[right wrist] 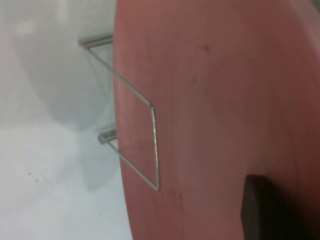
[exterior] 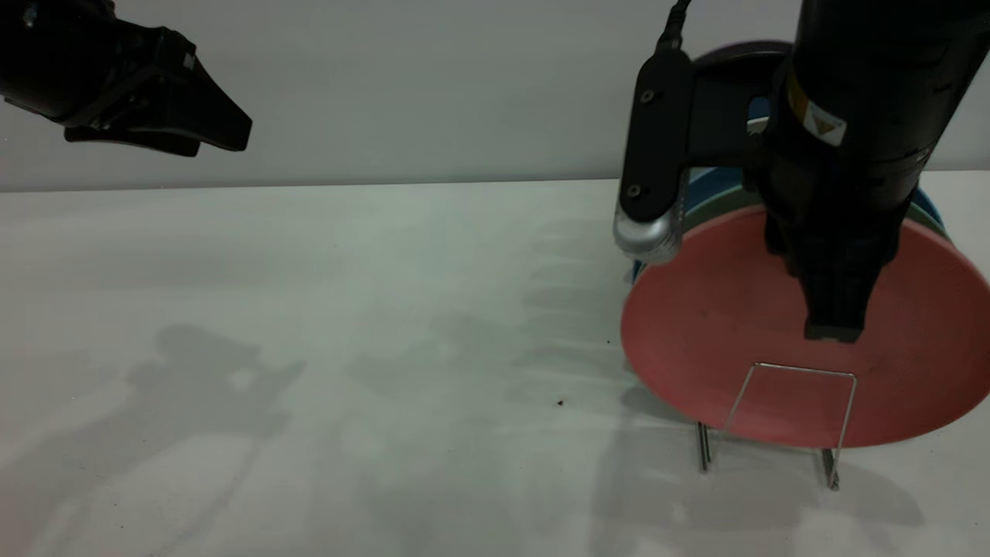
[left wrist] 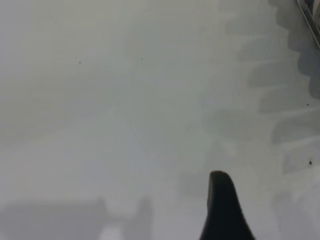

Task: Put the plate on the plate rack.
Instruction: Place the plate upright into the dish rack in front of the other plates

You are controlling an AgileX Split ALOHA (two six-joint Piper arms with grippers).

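The right tool [exterior: 831, 329] is clamped on the plate [exterior: 735, 325], holding it on edge, tilted, behind the plate rack's [exterior: 797, 371] front loop for slotting. The left tool [exterior: 224, 128] hangs idle above the counter [exterior: 309, 348]; its state cannot be told.

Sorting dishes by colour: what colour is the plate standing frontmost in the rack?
Salmon pink, plain and matte: the plate, clearest in the exterior view.

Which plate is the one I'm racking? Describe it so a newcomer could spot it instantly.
Look at the white table on the right arm's side, where plates stand on edge in the thin silver wire rack. It is the front one, the round salmon-pink matte plate, with the right tool at its face. The plates behind it are teal-green and blue.
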